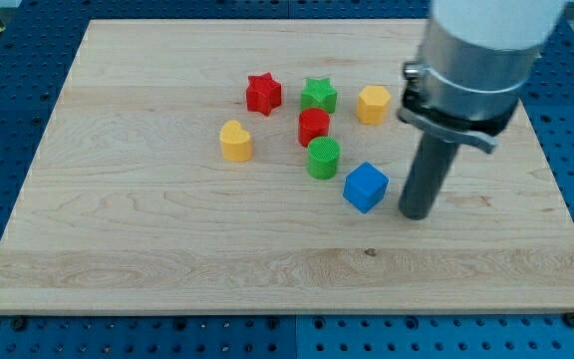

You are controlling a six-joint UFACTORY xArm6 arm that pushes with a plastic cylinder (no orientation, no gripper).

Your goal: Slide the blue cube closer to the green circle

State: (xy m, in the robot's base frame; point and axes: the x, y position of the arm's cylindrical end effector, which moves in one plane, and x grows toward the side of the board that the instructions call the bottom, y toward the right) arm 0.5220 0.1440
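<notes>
The blue cube (pixel 366 186) sits right of centre on the table (pixel 147 229), turned corner-on toward the frame's bottom, with no long axis. The green circle (pixel 323 158) stands just beside it, up-left, barely apart. My tip (pixel 416 214) rests just right of the cube, not touching. There is no hand.

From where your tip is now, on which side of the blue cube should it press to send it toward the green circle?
Press the blue cube on its right, slightly lower side, pushing toward the view's upper left, where the green circle sits close by. My tip is already on the cube's right, a little apart, so it likely needs only a short push. The cube sits turned, so aim at its middle, or it may spin aside.
</notes>
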